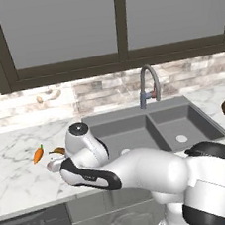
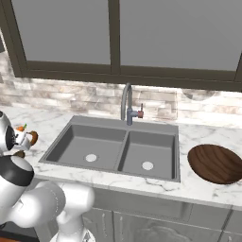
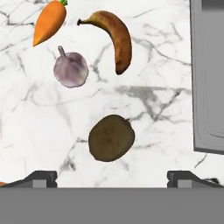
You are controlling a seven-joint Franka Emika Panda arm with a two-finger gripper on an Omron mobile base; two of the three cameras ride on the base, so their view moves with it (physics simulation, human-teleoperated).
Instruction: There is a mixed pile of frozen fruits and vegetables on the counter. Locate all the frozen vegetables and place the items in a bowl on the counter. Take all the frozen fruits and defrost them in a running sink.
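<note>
Brown kiwi [image 3: 111, 138] lies on marble counter [image 3: 39, 127] w/ gripper [image 3: 112, 177] above it, fingers wide apart, nothing held; carrot [image 3: 49, 22], bulb [image 3: 70, 68], banana [image 3: 114, 38] beyond.

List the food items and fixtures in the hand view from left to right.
carrot → pinkish-white bulb → kiwi → sink at the right edge. The banana overlaps the kiwi's span, so I leave it out.

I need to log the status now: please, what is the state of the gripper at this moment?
Gripper: open, holding nothing; it hangs over the kiwi on the counter.
</note>
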